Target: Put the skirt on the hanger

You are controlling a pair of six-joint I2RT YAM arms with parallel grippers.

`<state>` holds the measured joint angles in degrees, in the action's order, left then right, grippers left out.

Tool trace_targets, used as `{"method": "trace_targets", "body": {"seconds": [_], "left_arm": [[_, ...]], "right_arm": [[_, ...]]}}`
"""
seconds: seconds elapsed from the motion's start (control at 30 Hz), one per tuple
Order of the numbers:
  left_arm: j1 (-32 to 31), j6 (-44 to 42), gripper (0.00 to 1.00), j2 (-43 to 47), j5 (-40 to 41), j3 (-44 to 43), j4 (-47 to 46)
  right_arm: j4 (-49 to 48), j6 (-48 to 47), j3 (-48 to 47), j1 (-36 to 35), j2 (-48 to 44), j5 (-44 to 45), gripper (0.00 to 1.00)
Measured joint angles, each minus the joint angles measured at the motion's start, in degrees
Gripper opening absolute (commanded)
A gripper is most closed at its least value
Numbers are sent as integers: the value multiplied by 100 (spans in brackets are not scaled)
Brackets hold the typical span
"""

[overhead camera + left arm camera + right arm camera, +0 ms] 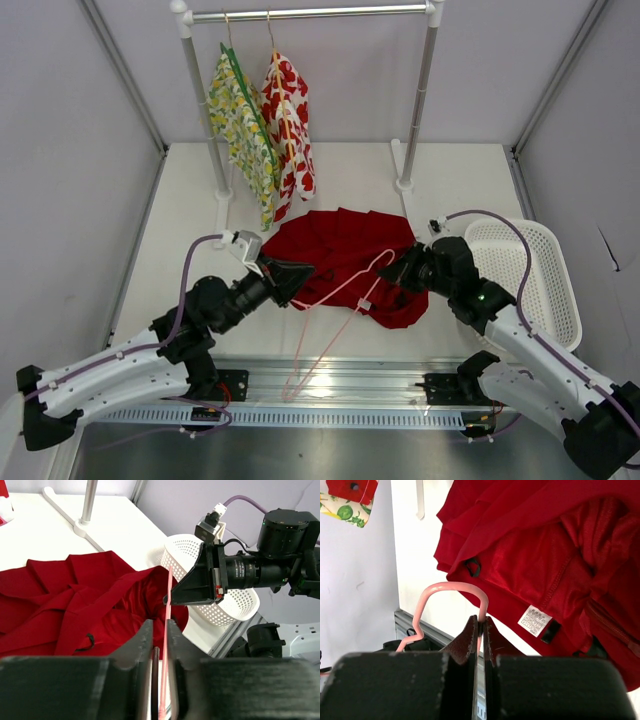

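Both arms reach in from the near edge and meet over the middle of the white table point(180, 200), elbows bent, wrists pointing at each other. The right gripper point(402, 268) has its fingers pressed together on the pale pink wire hanger point(452, 584), pinching it at one rounded shoulder end. The left gripper point(160, 630) faces it from the other side. Its fingers stand slightly parted with the hanger's wire running between them, close to one finger with a gap to the other.

The deep-red skirt point(335, 245) lies crumpled on the table between and behind the two grippers, its label showing in the right wrist view. The hanger slants across the skirt's near edge, its lower end reaching the metal rail at the table's front. A white perforated basket point(560, 290) sits just beside the right arm.
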<state>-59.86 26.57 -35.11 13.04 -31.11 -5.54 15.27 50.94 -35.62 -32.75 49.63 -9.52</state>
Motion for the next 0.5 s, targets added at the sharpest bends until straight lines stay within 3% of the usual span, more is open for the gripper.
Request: {"method": "trace_targets", "body": {"seconds": [0.13,0.4,0.5], "left_arm": [[0,37,38,140,2,55,-15],[2,0,41,92,-369,61,-92],[2,11,47,-61,-579,61,-111]], "right_arm": [[-11,125,122,17,-105,0,0],[-234,826,396,118,-474,-98,0],[-345,1147,396,136,-555,-2,0]]}}
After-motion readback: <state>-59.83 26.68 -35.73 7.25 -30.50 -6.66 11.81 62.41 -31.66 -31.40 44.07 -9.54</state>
